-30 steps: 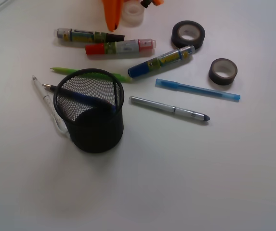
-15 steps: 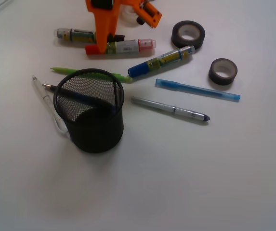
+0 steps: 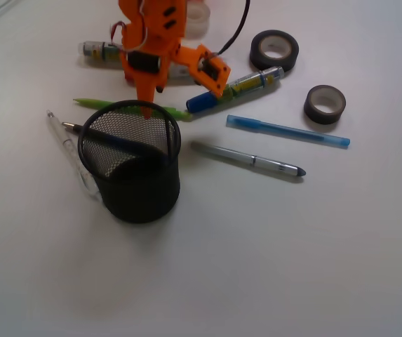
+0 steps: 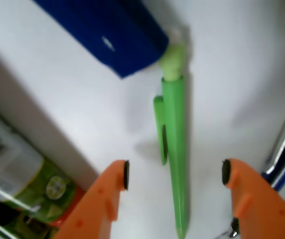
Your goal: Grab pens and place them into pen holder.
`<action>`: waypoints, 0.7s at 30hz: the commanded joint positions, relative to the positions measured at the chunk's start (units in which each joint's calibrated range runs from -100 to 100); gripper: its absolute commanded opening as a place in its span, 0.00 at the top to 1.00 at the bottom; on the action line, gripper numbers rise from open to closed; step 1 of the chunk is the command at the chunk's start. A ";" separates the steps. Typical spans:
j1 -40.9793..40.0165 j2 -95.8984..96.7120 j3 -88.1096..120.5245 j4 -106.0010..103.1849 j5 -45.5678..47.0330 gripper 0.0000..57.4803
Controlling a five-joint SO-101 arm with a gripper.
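1. Orange claw spread wide, nothing pinched; hovering low over the green pen, which runs lengthwise through the gap between the two fingertips in the wrist view.
2. Seen from the front, claw poised just behind the far rim of the black mesh pen holder, tip pointing down at the green pen lying flat on the white table.
3. Just beyond the green pen's button end in the wrist view: the dark blue cap of the blue marker, nearly touching. Likely a tight spot for closing the fingers.
4. Done so far, judging from the holder: a blue pen leaning inside the mesh, possibly more, hard to tell through the mesh.
5. Left on the table: green pen, blue marker, red marker and black marker partly hidden behind the arm, light blue pen, silver pen, and a clear pen beside the holder's left wall.
6. Two rolls of tape and at the right, no part of the job.
7. Verdict: early going; most pens not yet in, green pen apparently next, not yet gripped.
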 commanded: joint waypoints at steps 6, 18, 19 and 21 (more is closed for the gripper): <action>1.21 9.62 -11.84 3.18 0.15 0.66; 2.78 8.01 -13.47 5.98 -0.05 0.99; 3.15 5.37 -13.47 7.55 -0.34 0.99; 5.10 -5.51 -14.19 12.63 -2.30 0.99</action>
